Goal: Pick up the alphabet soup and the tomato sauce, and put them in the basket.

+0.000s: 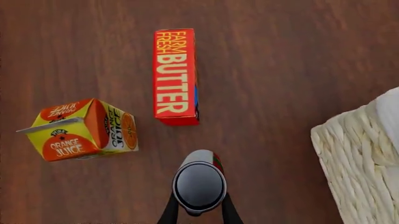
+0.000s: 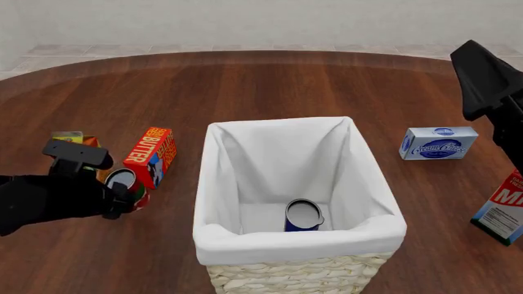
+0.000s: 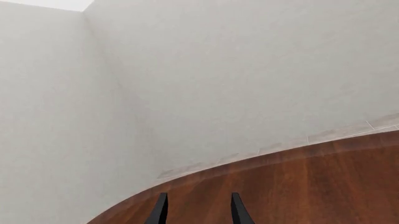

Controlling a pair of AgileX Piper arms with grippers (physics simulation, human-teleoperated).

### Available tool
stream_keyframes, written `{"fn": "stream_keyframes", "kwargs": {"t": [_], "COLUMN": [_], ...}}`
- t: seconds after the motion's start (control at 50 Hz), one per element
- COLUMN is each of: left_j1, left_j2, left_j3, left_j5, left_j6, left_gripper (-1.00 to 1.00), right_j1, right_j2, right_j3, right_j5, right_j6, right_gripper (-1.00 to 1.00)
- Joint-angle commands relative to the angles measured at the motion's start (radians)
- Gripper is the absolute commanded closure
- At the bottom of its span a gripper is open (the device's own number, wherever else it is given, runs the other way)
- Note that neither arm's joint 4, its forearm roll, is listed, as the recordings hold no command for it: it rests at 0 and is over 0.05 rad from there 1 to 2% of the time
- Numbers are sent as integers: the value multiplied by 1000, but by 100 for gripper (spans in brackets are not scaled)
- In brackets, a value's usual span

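My left gripper [image 2: 122, 195] is shut on the tomato sauce can [image 2: 122, 182], a red can with a green band and grey top. It holds the can upright to the left of the basket [image 2: 245, 236], close to the butter box. In the left wrist view the can [image 1: 199, 184] sits between my two fingers [image 1: 168, 212]. I cannot tell whether the can touches the table. The alphabet soup can [image 2: 303, 215], dark blue with a pale top, stands inside the basket on its white lining. My right gripper [image 3: 196, 212] is open and empty, raised at the far right and facing the wall.
A red butter box [image 2: 151, 156] lies just beyond the held can, with an orange juice carton [image 1: 81, 130] beside it. A cream cheese box [image 2: 439, 143] and a milk carton [image 2: 503, 211] stand right of the basket. The basket's woven wall [image 1: 361, 158] shows in the left wrist view.
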Motion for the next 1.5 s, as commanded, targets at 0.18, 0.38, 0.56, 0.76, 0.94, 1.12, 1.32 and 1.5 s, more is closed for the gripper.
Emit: {"fn": "stream_keyframes", "kwargs": {"t": [0.18, 0.38, 0.56, 0.76, 0.94, 1.12, 1.32, 1.5], "left_j1": [-36, -43, -57, -80, -96, -112, -122, -130], "left_j2": [-96, -136, -158, -182, -193, -211, -213, -204], "left_j3": [-20, -47, -60, -101, -145, -201, -265, -308], "left_j5": [81, 130, 154, 200, 238, 282, 311, 327], "left_j6": [-1, 0, -1, -5, 9, 14, 30, 52], "left_gripper": [100, 100, 100, 100, 100, 100, 100, 100], "right_j1": [0, 0, 0, 0, 0, 0, 0, 0], "right_j2": [0, 0, 0, 0, 0, 0, 0, 0], "right_j3": [0, 0, 0, 0, 0, 0, 0, 0], "right_j5": [0, 0, 0, 0, 0, 0, 0, 0], "right_j6": [0, 0, 0, 0, 0, 0, 0, 0], "right_gripper": [-100, -100, -100, -100, -100, -100, -100, -100]}}
